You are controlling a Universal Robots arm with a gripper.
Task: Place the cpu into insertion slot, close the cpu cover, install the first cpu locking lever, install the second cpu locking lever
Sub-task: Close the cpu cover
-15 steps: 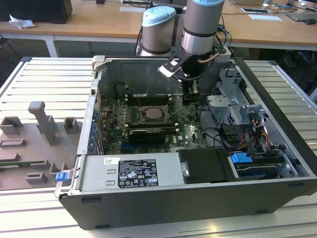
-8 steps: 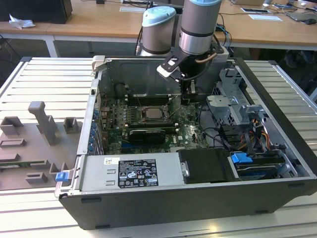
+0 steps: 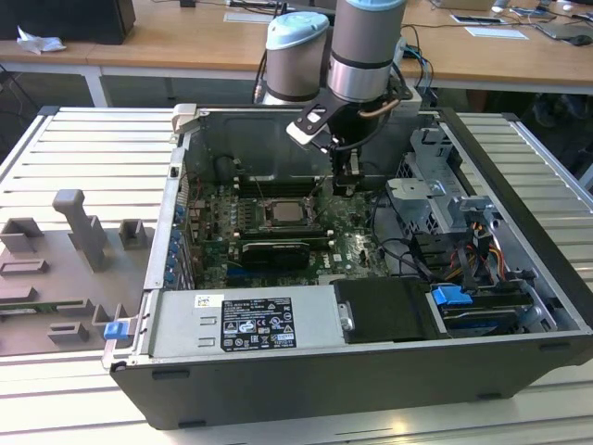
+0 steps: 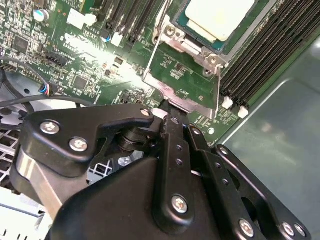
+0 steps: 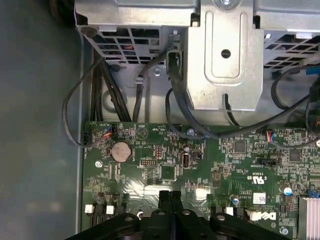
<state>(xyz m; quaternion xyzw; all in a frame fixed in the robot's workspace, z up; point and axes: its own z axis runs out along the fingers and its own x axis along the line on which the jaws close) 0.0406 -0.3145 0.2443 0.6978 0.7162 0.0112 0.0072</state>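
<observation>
Cpu (image 4: 217,17), a small flat pale silver-beige square chip, lay seated in the square dark-rimmed insertion slot (image 4: 234,44) on the green circuit board (image 5: 165,160). The board sat inside an open dark grey computer case (image 3: 371,389), which rested on the slatted metal table (image 3: 74,158). The thin grey metal cpu cover (image 4: 187,100), a frame with a large central cut-out, stood swung open beside the slot, with board showing through its opening, so the chip was not yet clamped. The black tool (image 4: 170,112) hung low over the board on the cover's far side from the chip. In the first wrist view its fingers (image 5: 165,200) were pressed together with nothing between them. Their tip sat right at the cover's free edge, probably so a closed tip could push the frame over the chip, though contact could not be confirmed.
</observation>
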